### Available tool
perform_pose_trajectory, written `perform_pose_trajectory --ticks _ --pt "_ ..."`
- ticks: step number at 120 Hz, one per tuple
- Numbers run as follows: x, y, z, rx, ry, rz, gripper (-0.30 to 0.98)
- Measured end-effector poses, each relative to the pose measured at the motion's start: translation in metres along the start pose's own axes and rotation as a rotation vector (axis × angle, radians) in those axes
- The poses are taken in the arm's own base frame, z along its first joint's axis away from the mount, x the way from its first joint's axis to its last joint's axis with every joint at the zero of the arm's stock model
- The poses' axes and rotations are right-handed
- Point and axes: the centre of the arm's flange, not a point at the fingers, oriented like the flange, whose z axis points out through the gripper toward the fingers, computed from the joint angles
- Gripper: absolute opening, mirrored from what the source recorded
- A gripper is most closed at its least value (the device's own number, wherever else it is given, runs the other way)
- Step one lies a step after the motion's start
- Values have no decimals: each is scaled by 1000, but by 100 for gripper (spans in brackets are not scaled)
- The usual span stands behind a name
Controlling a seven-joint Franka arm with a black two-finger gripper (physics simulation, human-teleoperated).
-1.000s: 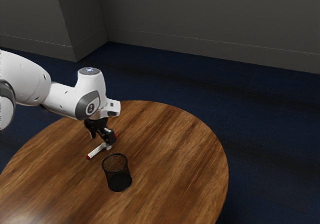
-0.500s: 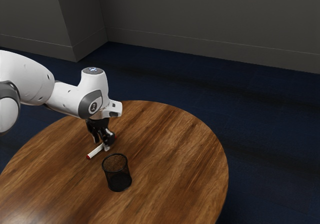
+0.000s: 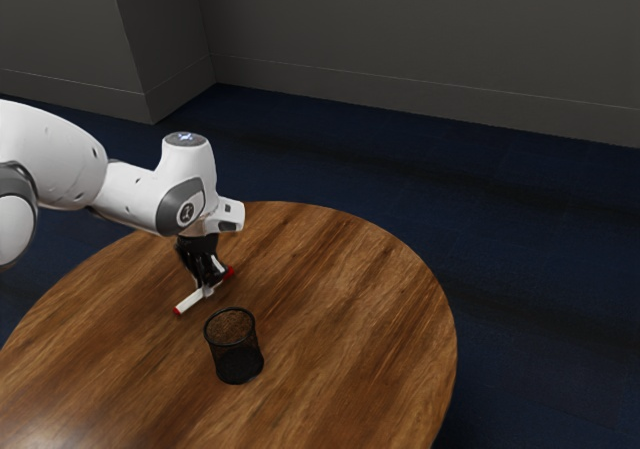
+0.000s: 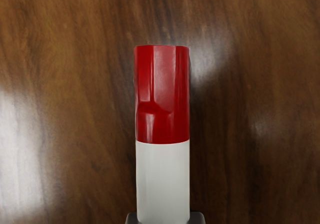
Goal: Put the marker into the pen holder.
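Marker (image 3: 191,302) tight in gripper (image 3: 208,286), jaws closer vs. prev.

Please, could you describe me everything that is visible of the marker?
The marker has a straight white barrel, a glossy, plastic-looking red cap and red at its opposite end. It is roughly level, low over or on the wooden table (contact is unclear), outside the black pen holder. The gripper is closed on it near mid-length, touching both sides.
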Motion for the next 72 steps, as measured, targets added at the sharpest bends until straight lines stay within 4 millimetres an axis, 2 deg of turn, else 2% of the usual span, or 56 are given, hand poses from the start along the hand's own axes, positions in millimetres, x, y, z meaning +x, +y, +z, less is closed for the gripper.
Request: perform_pose_trajectory --ticks 10,21,52,61,72 --pt "2 6 -28 7 58 6 -7" --pt "-8 30 -69 7 158 36 -9" --pt "-85 102 -161 39 560 112 -9" --pt "-101 125 -175 53 666 148 -9" --pt "-113 143 -171 57 724 178 -10"
